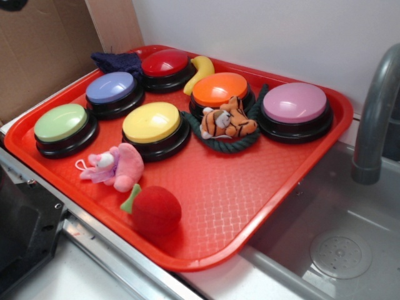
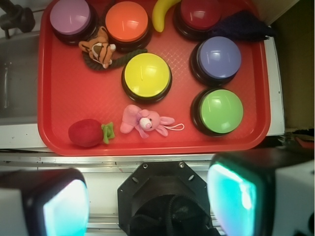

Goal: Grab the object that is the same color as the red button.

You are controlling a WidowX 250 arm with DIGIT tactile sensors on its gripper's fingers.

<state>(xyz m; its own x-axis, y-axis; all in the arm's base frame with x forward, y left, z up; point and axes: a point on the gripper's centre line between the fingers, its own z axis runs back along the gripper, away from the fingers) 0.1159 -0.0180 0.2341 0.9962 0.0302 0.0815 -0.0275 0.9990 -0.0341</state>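
The fuzzy red plush fruit (image 1: 155, 209) with a small green leaf lies on the red tray's near edge; in the wrist view it (image 2: 86, 132) sits at the tray's lower left. The red button (image 1: 165, 64) stands at the tray's back; in the wrist view it (image 2: 201, 14) is at top right. My gripper (image 2: 150, 201) is open and empty, its two teal-padded fingers (image 2: 66, 206) wide apart, high above the robot base, off the tray's near edge. The gripper does not show in the exterior view.
On the red tray (image 1: 250, 187) stand green (image 1: 61, 123), purple (image 1: 111, 87), yellow (image 1: 152, 122), orange (image 1: 219, 90) and pink (image 1: 295, 103) buttons. A pink plush toy (image 1: 115, 165), tiger plush on a rope (image 1: 228, 123), banana (image 1: 199, 72) and dark cloth (image 1: 117, 60) lie among them. A sink and faucet (image 1: 375, 112) are right.
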